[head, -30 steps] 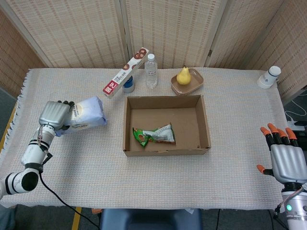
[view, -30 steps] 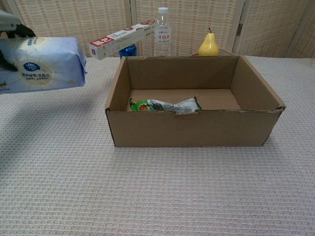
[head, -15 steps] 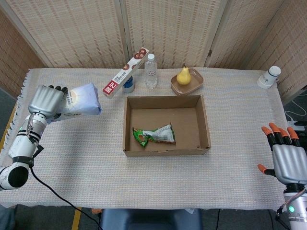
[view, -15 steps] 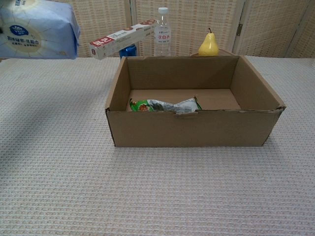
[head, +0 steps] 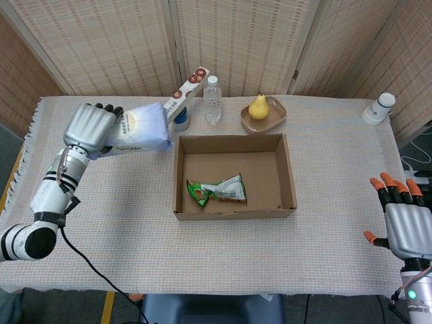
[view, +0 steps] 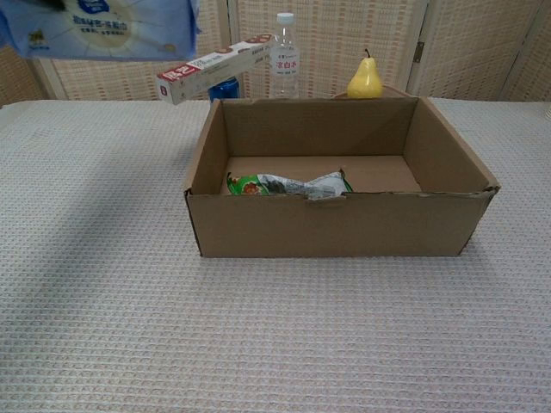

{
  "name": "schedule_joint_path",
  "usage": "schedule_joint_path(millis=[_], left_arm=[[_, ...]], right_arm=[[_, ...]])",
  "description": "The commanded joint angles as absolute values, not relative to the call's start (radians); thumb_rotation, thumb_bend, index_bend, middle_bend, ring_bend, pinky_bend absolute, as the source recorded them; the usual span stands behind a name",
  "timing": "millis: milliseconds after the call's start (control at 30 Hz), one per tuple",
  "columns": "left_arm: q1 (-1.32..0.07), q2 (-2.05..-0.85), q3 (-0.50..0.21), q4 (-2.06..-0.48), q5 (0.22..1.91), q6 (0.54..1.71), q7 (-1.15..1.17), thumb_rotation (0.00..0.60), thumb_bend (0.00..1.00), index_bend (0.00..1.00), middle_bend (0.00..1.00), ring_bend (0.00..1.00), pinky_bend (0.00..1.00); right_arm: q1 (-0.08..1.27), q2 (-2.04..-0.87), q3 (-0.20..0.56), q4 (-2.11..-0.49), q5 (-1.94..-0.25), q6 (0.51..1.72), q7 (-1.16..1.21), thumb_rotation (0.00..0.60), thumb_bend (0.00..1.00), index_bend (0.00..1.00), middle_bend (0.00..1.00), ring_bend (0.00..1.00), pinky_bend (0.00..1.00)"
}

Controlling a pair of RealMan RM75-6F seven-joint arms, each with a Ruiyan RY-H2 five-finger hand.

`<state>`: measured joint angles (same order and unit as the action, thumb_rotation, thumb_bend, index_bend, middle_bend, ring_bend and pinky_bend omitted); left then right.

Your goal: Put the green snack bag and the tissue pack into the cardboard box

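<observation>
Now, at the far left the left hand (head: pixel 90 127) grips the tissue pack (head: pixel 143 129) by its left end, fingers wrapped round that end, dark fingertips (head: pixel 108 108) showing over its top edge, and the rest of the pack jutting rightward out of the grasp. The pack is held in the air, just left of the cardboard box (head: pixel 291 177) and near its back left corner; in the chest view only its lower part (view: pixel 103 27) shows along the top edge. Just behind it a long red-and-white carton (head: pixel 182 94) leans on a blue can (head: pixel 181 121), with a water bottle (head: pixel 212 100) beside them. Inside the box, the green snack bag (head: pixel 216 191) lies flat on the floor toward the front left. Behind the box a pear (head: pixel 258 107) sits in a shallow dish (head: pixel 276 119). At the far right the right hand (head: pixel 403 219) hangs off the table's edge, orange-tipped fingers (head: pixel 395 188) apart, holding nothing.
</observation>
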<state>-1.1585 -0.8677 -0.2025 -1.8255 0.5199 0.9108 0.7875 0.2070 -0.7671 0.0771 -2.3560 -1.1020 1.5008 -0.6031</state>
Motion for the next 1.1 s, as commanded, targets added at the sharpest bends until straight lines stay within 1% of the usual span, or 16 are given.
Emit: schedule_joint_path(millis=[33, 267, 400, 533, 667, 800, 967, 1067, 1100], left_arm=[[-1.203, -0.941, -0.257, -1.843, 0.533, 0.942, 0.746, 0.600, 0.42, 0.80, 0.92, 0.77, 0.85], [-1.301, -1.035, -0.304, -1.828, 0.418, 0.941, 0.749, 0.600, 0.44, 0.81, 0.92, 0.77, 0.85], [-1.345, -1.122, -0.328, -1.829, 0.350, 0.997, 0.735, 0.600, 0.44, 0.81, 0.92, 0.77, 0.85], [-1.359, -1.223, -0.329, -1.820, 0.370, 1.071, 0.716, 0.600, 0.44, 0.81, 0.92, 0.77, 0.85], [-1.364, -1.320, -0.333, -1.770, 0.434, 1.124, 0.685, 0.600, 0.44, 0.81, 0.92, 0.77, 0.85], [-1.364, -1.390, -0.345, -1.710, 0.455, 1.147, 0.656, 0.600, 0.44, 0.81, 0.92, 0.77, 0.85], [-1.375, -1.462, -0.381, -1.656, 0.400, 1.167, 0.648, 0.600, 0.44, 0.81, 0.92, 0.77, 0.85], [-1.376, -1.503, -0.388, -1.624, 0.407, 1.181, 0.639, 0.600, 0.44, 0.80, 0.91, 0.77, 0.85], [-1.371, -1.517, -0.391, -1.612, 0.411, 1.183, 0.628, 0.600, 0.42, 0.79, 0.90, 0.76, 0.84]], right_arm=[[0.208, -0.766, 0.078, -2.356, -1.098, 1.499, -0.601, 0.600, 0.02, 0.13, 0.04, 0.00, 0.00], [0.211, -0.758, 0.086, -2.356, -1.080, 1.495, -0.592, 0.600, 0.02, 0.13, 0.04, 0.00, 0.00], [0.213, -0.754, 0.088, -2.356, -1.069, 1.491, -0.590, 0.600, 0.02, 0.13, 0.04, 0.00, 0.00], [0.214, -0.750, 0.089, -2.356, -1.060, 1.488, -0.586, 0.600, 0.01, 0.13, 0.04, 0.00, 0.00], [0.214, -0.746, 0.090, -2.356, -1.057, 1.488, -0.579, 0.600, 0.02, 0.13, 0.04, 0.00, 0.00], [0.214, -0.743, 0.091, -2.355, -1.050, 1.486, -0.576, 0.600, 0.02, 0.13, 0.04, 0.00, 0.00], [0.217, -0.739, 0.093, -2.348, -1.036, 1.480, -0.570, 0.600, 0.02, 0.13, 0.04, 0.00, 0.00], [0.217, -0.736, 0.094, -2.347, -1.033, 1.480, -0.565, 0.600, 0.02, 0.13, 0.04, 0.00, 0.00], [0.217, -0.735, 0.094, -2.346, -1.033, 1.480, -0.564, 0.600, 0.02, 0.13, 0.04, 0.00, 0.00]])
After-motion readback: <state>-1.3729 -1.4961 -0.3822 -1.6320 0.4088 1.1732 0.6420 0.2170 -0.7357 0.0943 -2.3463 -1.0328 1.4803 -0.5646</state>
